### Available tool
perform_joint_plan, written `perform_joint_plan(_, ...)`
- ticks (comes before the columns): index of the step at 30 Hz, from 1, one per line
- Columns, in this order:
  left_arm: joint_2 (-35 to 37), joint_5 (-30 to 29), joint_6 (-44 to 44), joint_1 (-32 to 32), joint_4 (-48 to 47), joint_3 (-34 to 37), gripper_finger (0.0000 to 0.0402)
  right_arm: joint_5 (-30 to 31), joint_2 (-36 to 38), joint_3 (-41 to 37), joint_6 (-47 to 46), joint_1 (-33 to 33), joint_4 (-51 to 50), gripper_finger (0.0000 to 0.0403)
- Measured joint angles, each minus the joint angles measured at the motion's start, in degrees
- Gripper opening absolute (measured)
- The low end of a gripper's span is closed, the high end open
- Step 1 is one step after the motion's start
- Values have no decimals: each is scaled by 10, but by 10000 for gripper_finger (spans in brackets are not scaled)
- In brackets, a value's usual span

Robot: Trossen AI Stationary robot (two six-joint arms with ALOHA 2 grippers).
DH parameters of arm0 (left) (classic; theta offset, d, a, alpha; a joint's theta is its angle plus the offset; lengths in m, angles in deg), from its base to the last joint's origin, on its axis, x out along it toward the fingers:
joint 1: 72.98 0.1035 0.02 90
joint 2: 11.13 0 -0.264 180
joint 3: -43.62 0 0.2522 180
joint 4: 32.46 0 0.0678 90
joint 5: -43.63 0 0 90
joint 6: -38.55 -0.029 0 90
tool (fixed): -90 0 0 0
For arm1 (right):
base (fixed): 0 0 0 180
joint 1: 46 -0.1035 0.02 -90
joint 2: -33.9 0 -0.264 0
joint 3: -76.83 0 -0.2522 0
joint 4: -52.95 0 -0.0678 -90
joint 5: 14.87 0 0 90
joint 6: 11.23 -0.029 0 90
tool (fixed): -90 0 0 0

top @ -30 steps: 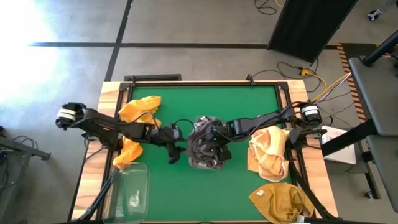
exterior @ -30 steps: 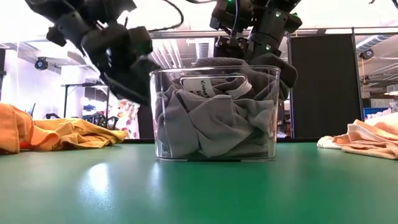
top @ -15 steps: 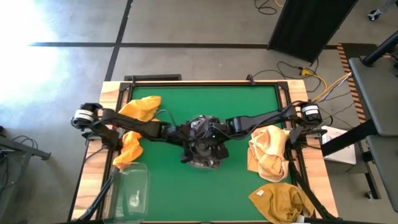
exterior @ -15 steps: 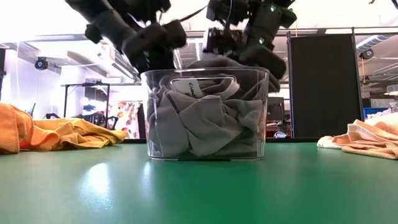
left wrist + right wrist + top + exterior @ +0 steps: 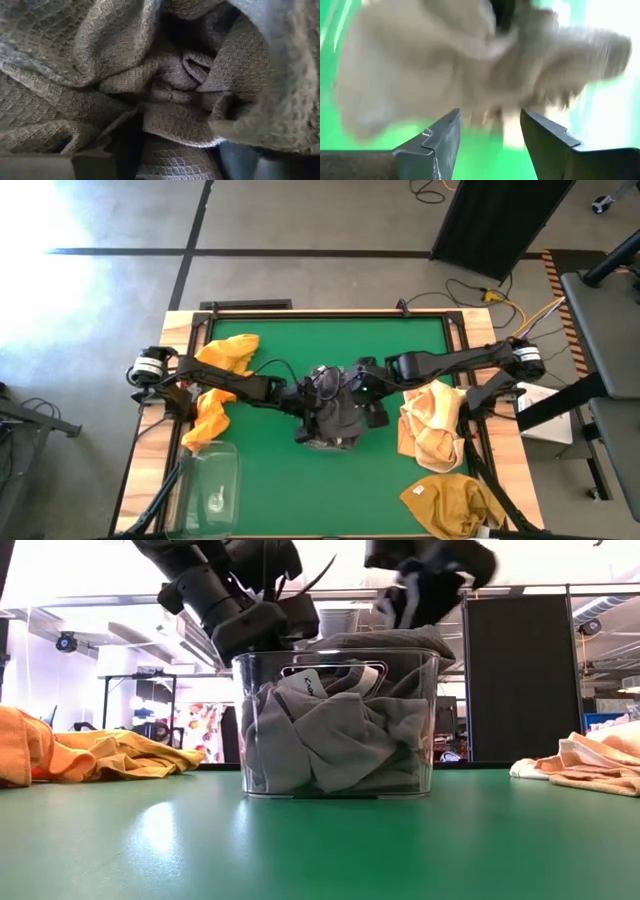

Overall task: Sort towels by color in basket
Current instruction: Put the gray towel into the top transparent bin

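A clear plastic basket [image 5: 335,720] stands on its base at the middle of the green table [image 5: 400,350], heaped with dark grey towels [image 5: 330,730] that rise just over its rim. My left gripper [image 5: 312,395] is low over the basket's left part, right against the grey towels [image 5: 165,100]. My right gripper [image 5: 490,117] is open and hangs above the basket's right side [image 5: 430,575], clear of the heap. Yellow-orange towels [image 5: 222,355] lie on the table's left side, and paler ones [image 5: 432,425] on the right.
A second clear basket [image 5: 212,480] sits at the near left corner. A mustard towel lies at the near right corner. Bare green table shows in front of and behind the middle basket.
My left gripper has swung toward the table's right and come down over the basket's left rim, onto the grey towels. My right gripper has risen off the heap and drawn back a little toward the right. The basket has stayed near the middle.
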Motion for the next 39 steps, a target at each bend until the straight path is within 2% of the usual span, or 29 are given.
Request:
perform_joint_plan(3, 1, 0, -2, 0, 0, 1, 204, -8, 10, -34, -46, -4, -28, 199)
perform_joint_plan(6, 1, -1, -2, 0, 0, 1, 204, -35, 10, -71, -70, -16, -11, 199)
perform_joint_plan(9, 1, -1, -2, 0, 0, 1, 204, -57, 3, -79, -78, -32, 50, 198)
perform_joint_plan(15, 1, -1, -6, 1, 7, 2, 204, -56, 3, -60, -60, -49, 189, 198)
perform_joint_plan(18, 1, -1, -9, 1, 21, 3, 204, -56, -23, -61, -57, -50, 236, 199)
perform_joint_plan(27, 13, -3, -46, 1, 36, 5, 204, -47, -128, -62, -53, -48, 254, 199)
perform_joint_plan(32, 78, -5, -60, 0, 7, 5, 204, -37, -144, -60, -48, -37, 236, 199)
perform_joint_plan(39, 210, -6, -34, -1, -140, 4, 204, -28, -129, -55, -35, -21, 212, 199)
